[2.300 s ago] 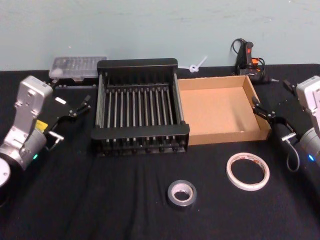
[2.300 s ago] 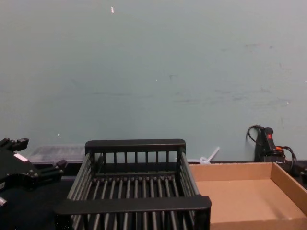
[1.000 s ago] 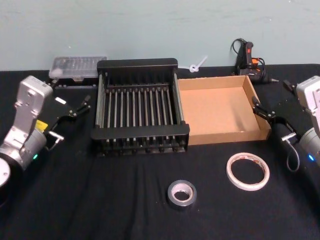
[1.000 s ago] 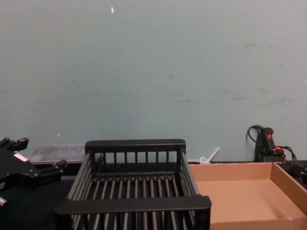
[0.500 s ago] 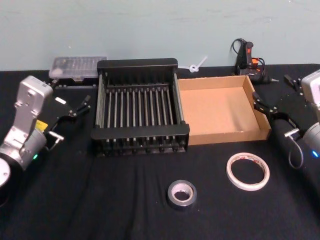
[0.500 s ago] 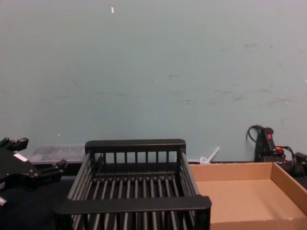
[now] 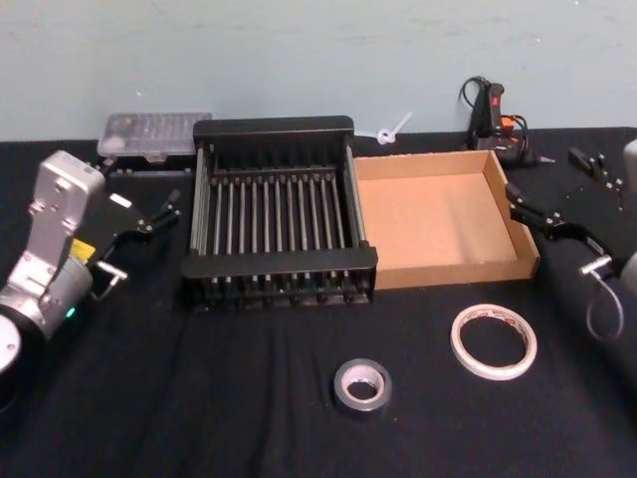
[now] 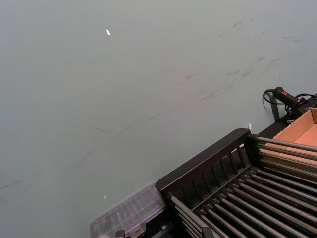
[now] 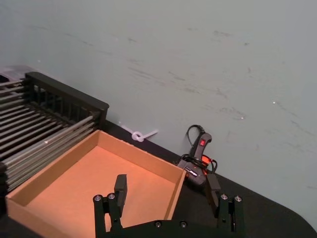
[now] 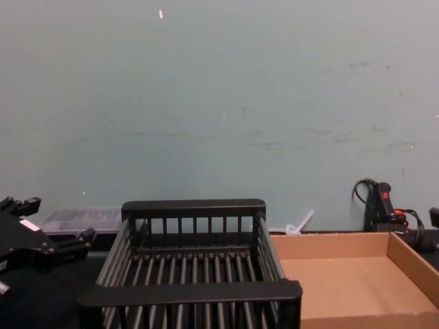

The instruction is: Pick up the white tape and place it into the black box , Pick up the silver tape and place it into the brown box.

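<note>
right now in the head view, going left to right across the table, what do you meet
left gripper → black slatted crate → dark grey-silver tape roll → brown cardboard tray → off-white tape ring → right gripper

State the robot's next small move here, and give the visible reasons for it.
Probably swing the open right gripper, beside the brown box, down over the white tape. It lies flat on the table nearest that arm, and the black box holds nothing yet.

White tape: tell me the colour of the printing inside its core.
Red, on the white tape; the head view shows it best.
</note>
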